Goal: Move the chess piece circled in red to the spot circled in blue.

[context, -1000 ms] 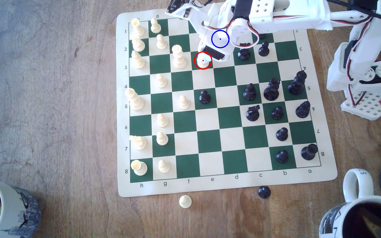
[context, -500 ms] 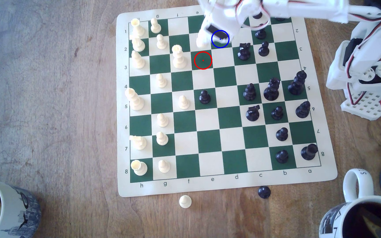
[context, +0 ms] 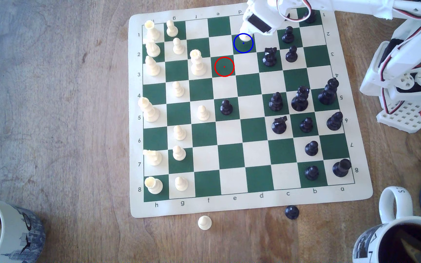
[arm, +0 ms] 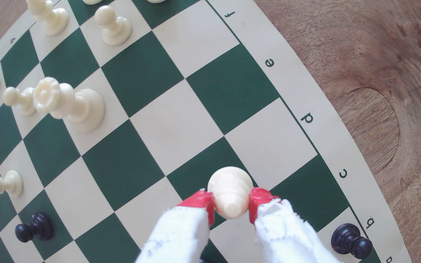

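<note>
The cream-white bishop (arm: 230, 194) is pinched between the red fingertips (arm: 199, 202) of my gripper (arm: 231, 204), which is shut on its upper body. In the exterior view the bishop's round base (context: 245, 38) shows at the far edge of the blue-ringed green square (context: 243, 46), under the white gripper (context: 248, 31). I cannot tell whether the base touches the board. The red-ringed green square (context: 224, 66) stands bare, one square diagonally nearer and toward the exterior view's left.
A tall crowned cream piece (context: 197, 63) stands on the exterior view's left of the red ring. Black pieces (context: 269, 57) crowd the right of the blue ring. Two mugs (context: 407, 235) sit at the near table corners; a loose cream pawn (context: 204, 222) and black pawn (context: 292, 212) lie off the board.
The bishop left the red-ringed square in my gripper's grip and travelled away and to the exterior view's right, arriving over the blue-ringed square. The arm drew back toward the board's far edge.
</note>
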You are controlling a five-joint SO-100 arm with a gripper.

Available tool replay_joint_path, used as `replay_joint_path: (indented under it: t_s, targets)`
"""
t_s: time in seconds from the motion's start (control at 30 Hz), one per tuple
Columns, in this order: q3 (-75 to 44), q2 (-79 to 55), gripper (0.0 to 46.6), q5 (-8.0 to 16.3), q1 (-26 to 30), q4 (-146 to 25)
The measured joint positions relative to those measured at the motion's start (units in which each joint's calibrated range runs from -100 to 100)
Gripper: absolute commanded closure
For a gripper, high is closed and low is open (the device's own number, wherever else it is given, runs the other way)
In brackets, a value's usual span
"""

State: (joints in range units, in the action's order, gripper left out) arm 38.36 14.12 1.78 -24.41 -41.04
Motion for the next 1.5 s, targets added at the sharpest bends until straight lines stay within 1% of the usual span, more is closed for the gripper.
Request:
replay_joint_path:
  t_s: [0.17,0.37,0.77,1.1,1.13,1.23,1.37,1.5]
  targets:
    - [2.71,0.00,43.4,0.00,-0.07,3.82]
    - [2.98,-0.50,43.4,0.00,-0.07,6.22]
    - [2.98,-3.52,43.4,-0.10,1.55,7.17]
    - [3.89,-3.52,42.8,-0.20,1.40,7.17]
    - [3.89,-3.52,42.0,-0.24,1.25,7.17]
    - [3.89,-3.52,34.8,-0.44,1.18,7.17]
    - [3.89,-3.52,31.1,-0.44,1.11,7.17]
    - [3.89,-3.52,29.4,-0.49,0.88,7.17]
